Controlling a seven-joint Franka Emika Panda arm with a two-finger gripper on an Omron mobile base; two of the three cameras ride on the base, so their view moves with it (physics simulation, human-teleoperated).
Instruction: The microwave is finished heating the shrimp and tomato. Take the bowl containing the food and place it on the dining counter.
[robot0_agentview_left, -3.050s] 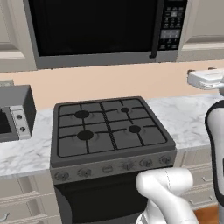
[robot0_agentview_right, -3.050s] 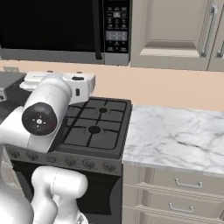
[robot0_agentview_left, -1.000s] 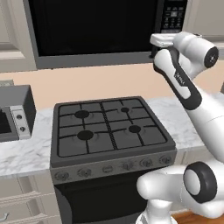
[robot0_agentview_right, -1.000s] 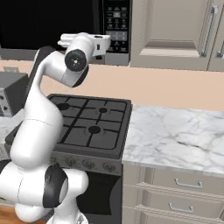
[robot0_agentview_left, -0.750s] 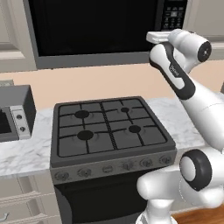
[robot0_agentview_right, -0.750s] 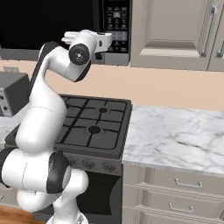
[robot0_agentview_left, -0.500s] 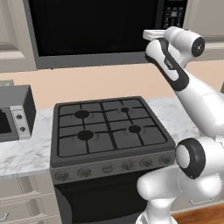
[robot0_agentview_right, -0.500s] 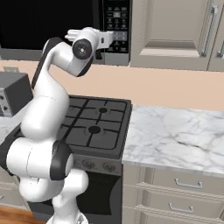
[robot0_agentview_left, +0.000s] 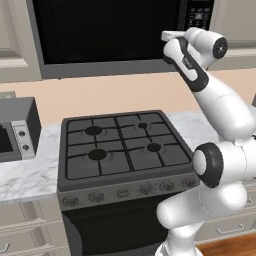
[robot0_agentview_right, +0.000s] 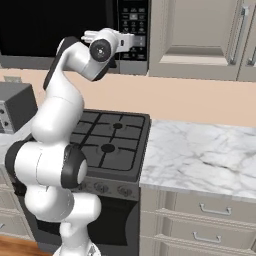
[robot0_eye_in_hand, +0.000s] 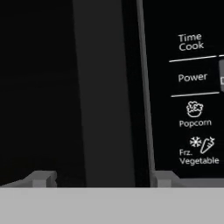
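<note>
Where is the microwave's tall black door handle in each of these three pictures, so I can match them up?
Left base view: the handle runs down the microwave's right side, its lower part hidden behind the robot's raised hand.
Right base view: the handle stands at top centre, partly hidden by the hand.
Hand view: the handle is the broad dark vertical bar, with the claw astride it.
Shared landmark: the button panel, right of the handle.

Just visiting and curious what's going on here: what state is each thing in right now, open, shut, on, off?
microwave: door shut, glass dark, handle not yet gripped.
pincer: open, one fingertip on each side of the handle.
gas stove: no flames, nothing on the burners.
toaster oven: standing on the counter; whether it is on cannot be told.
</note>
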